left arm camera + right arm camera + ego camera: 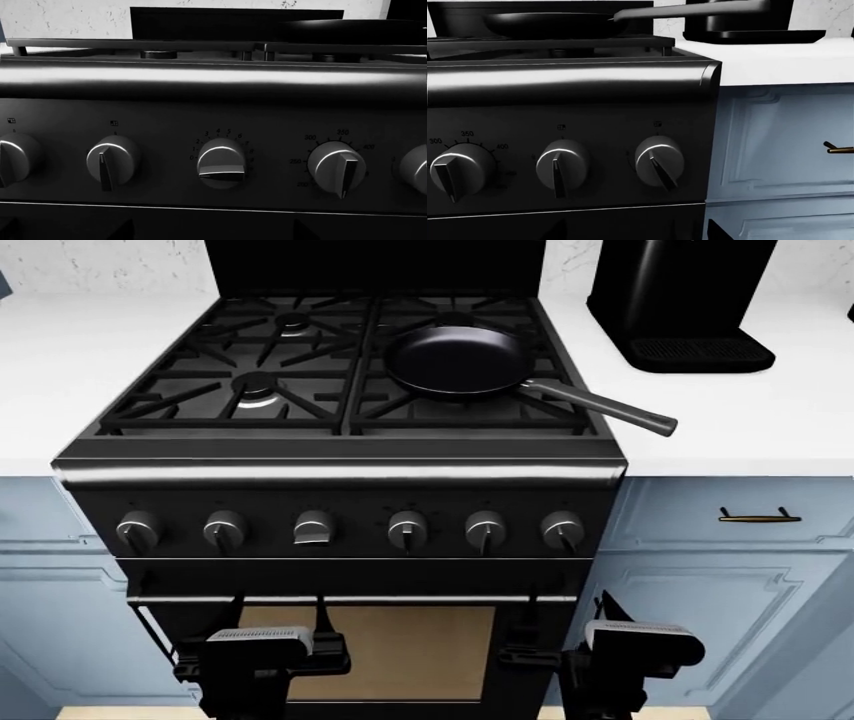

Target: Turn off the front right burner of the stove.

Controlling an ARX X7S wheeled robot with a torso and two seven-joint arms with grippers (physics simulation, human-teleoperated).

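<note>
Head view: the robot's left tool (263,648) and right tool (641,648) hang low before the oven window, clear of everything; whether their fingers are spread or pressed together cannot be told from here, but both wrist cameras show them spread. Just above, six knobs line the stove (340,472) front. The rightmost knob (562,530), which by its place probably governs the task's burner, sits slightly off vertical in the right wrist view, while its neighbour (562,166) points straight down. On the cooktop beyond, the front right burner (461,405) lies at the near right corner, mostly hidden under a black frying pan (461,360) whose handle reaches toward the white surface (747,420); no flame can be made out. Farthest back stands a black coffee machine (687,300). By appearances, nothing is done: the approach, the grasp and the turn all remain.
</note>
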